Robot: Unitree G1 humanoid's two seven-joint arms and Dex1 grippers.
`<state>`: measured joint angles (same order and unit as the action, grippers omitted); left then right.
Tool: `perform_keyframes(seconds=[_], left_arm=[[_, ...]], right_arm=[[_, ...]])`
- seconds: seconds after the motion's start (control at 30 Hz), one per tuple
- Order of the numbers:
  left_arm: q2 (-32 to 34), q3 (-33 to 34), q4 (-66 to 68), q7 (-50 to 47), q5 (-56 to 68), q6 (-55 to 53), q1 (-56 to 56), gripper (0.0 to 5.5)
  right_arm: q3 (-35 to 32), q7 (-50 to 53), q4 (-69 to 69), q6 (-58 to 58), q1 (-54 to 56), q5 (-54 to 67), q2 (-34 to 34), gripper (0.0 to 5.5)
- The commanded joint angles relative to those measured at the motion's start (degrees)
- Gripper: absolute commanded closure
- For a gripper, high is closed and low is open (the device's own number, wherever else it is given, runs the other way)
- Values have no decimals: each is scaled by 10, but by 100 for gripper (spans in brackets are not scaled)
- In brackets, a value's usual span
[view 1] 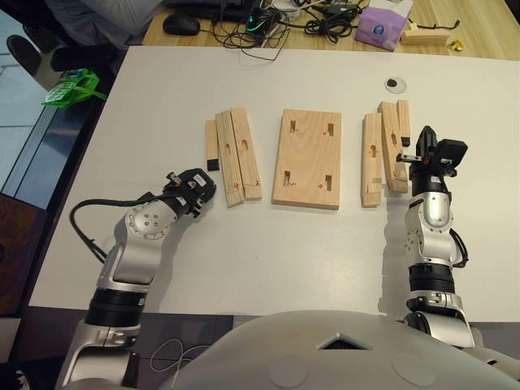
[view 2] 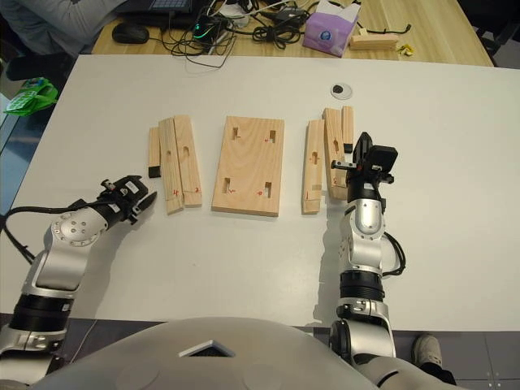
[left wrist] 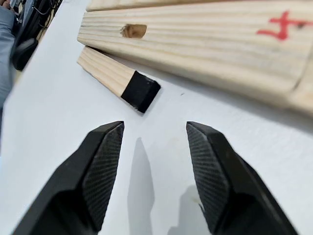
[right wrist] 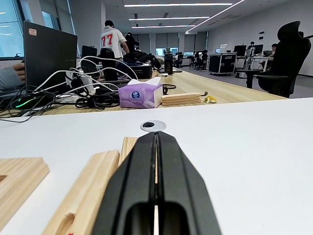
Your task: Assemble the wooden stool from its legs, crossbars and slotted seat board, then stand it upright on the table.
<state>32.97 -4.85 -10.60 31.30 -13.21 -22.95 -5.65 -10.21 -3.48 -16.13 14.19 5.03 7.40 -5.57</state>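
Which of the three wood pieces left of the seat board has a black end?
The shortest piece, farthest from the seat board; the two longer pieces beside it are bare wood.

The left arm (view 1: 138, 231) was bent at the elbow, its forearm angled forward and inward. The left gripper (left wrist: 154, 132) sat low with its jaws partly open. The right arm (view 1: 429, 223) reached straight forward, and the right gripper (right wrist: 156, 142) pointed ahead with its jaws pressed together.

Office: laptop (right wrist: 49, 49), desks (right wrist: 234, 93), swivel chair (right wrist: 289, 51)
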Motion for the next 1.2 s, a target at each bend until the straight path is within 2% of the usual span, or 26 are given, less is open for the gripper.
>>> perform_keyframes(seconds=[0.03, 0.23, 0.33, 0.47, 0.53, 0.7, 0.8, 1.03, 1.13, 1.2], left_arm=[[-27, 6, -12, -6, 23, -63, -9, 264], [-61, 56, 42, -74, 44, -85, 16, 182], [-94, 70, 41, -71, 89, -124, 22, 135], [-104, 59, 15, -43, 137, -184, 17, 84], [-112, 62, 17, -54, 145, -193, 18, 84], [-189, 123, 124, -158, 165, -175, 46, 84], [-213, 125, 145, -181, 173, -168, 48, 84], [-225, 125, 211, -201, 180, -143, 66, 84], [-228, 128, 225, -196, 191, -141, 68, 84], [-231, 130, 229, -191, 200, -144, 70, 108]], right_arm=[[1, -3, -7, -8, 15, -2, -5, 550], [0, 3, -4, 0, 15, -4, -1, 550], [-3, 7, -1, 2, 15, -3, -1, 550], [-4, 10, 0, 2, 15, -4, -1, 550], [-3, 11, -1, 4, 13, -4, 1, 550], [8, 12, -15, 4, 23, -6, 15, 550], [10, 10, -19, 4, 30, -5, 13, 550], [10, 11, -26, 7, 36, -6, 11, 550], [32, 0, -12, 21, 35, -24, 9, 550], [44, -4, 1, 28, 33, -34, 11, 550]])
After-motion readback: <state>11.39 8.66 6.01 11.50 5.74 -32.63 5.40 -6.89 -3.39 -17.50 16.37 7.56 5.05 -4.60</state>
